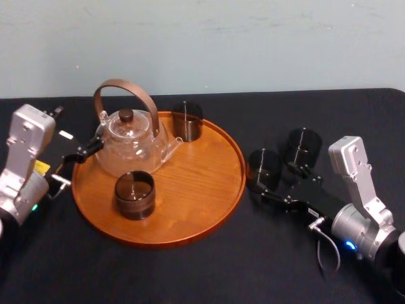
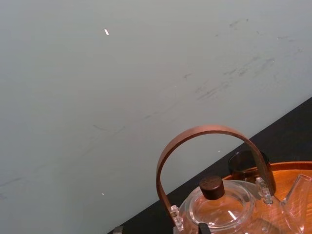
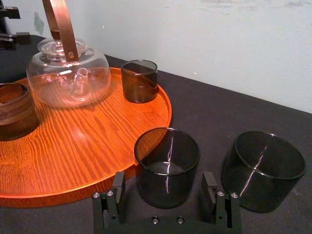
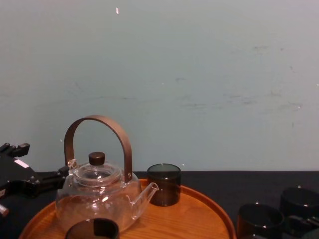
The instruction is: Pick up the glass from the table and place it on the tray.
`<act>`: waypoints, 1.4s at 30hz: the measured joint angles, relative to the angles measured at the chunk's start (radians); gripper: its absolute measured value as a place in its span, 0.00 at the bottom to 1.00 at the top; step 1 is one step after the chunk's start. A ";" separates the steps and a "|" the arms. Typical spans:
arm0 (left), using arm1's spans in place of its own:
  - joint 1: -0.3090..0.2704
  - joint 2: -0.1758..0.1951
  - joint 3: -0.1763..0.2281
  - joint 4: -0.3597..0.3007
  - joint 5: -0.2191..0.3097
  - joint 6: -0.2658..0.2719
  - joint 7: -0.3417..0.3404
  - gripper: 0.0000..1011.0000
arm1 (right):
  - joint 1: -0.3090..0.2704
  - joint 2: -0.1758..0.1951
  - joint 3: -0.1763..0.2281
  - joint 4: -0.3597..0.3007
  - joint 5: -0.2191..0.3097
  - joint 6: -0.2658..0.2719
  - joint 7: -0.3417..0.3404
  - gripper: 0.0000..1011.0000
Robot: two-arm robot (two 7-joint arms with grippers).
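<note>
**Me:** Just right of the tray (image 1: 209, 209), on the table (image 1: 253, 272), stands the glass (image 3: 167, 165) I want. My right gripper (image 3: 164, 181) has one finger on either side of it.

**Other:** Gripped, then?

**Me:** No. The jaws stand wide and hold nothing. There seems to be a gap at each pad, though from this angle I can't be sure. I sit low around it so that closing meets the wall squarely.

**Other:** Why this one?

**Me:** It is the glass closest to the tray. A second dark glass (image 3: 263, 170) stands just beyond it, farther from the tray, and I judge a careless lift could knock it.

**Other:** Is there room on the tray?

**Me:** The teapot (image 1: 130, 142) fills the tray's left side, with one glass (image 1: 187, 121) at the far rim and another (image 1: 134, 195) toward the near rim. The bare wood on the tray's right half looks the safest landing.

**Other:** And your other arm?

**Me:** My left gripper (image 1: 85, 152) waits at the tray's left edge beside the teapot, out of the way.
</note>
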 joint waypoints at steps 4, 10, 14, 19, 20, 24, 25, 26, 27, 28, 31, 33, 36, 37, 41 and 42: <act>0.000 0.000 0.000 0.000 0.000 0.000 0.000 0.99 | 0.010 -0.013 0.003 0.016 -0.012 0.011 0.006 0.99; 0.000 0.000 0.000 0.000 0.000 0.000 0.000 0.99 | 0.027 -0.032 0.011 0.039 -0.023 0.022 0.017 0.99; 0.000 0.000 0.000 0.000 0.000 0.000 0.000 0.99 | 0.039 -0.044 0.015 0.054 -0.033 0.027 0.022 0.99; 0.000 0.000 0.000 0.000 0.000 0.000 0.000 0.99 | 0.051 -0.057 0.020 0.069 -0.045 0.029 0.029 0.99; 0.000 0.000 0.000 0.000 0.000 0.000 0.000 0.99 | 0.055 -0.061 0.022 0.073 -0.049 0.029 0.032 0.99; 0.000 0.000 0.000 0.000 0.000 0.000 0.000 0.99 | 0.068 -0.073 0.026 0.089 -0.057 0.030 0.041 0.99; 0.000 0.000 0.000 0.000 0.000 0.000 0.000 0.99 | 0.071 -0.075 0.027 0.093 -0.058 0.031 0.043 0.99; 0.000 0.000 0.000 0.000 0.000 0.000 0.000 0.99 | 0.073 -0.078 0.028 0.097 -0.059 0.031 0.045 0.99; 0.000 0.000 0.000 0.000 0.000 0.000 0.000 0.99 | 0.078 -0.082 0.030 0.105 -0.061 0.031 0.050 0.99; 0.000 0.000 0.000 0.000 0.000 0.000 0.000 0.99 | 0.081 -0.085 0.030 0.110 -0.062 0.031 0.053 0.99; 0.000 0.000 0.000 0.000 0.000 0.000 0.000 0.99 | 0.093 -0.095 0.032 0.131 -0.066 0.030 0.064 0.99; 0.000 0.000 0.000 0.000 0.000 0.000 0.000 0.99 | 0.101 -0.102 0.032 0.145 -0.068 0.028 0.071 0.99; 0.000 0.000 0.000 0.000 0.000 0.000 0.000 0.99 | 0.110 -0.109 0.032 0.161 -0.071 0.022 0.079 0.99; 0.000 0.000 0.000 0.000 0.000 0.000 0.000 0.99 | 0.112 -0.111 0.032 0.165 -0.072 0.021 0.081 0.99; 0.000 0.000 0.000 0.000 0.000 0.000 0.000 0.99 | 0.122 -0.118 0.031 0.183 -0.075 0.015 0.090 0.99; 0.000 0.000 0.000 0.000 0.000 0.000 0.000 0.99 | 0.125 -0.121 0.031 0.189 -0.076 0.013 0.093 0.99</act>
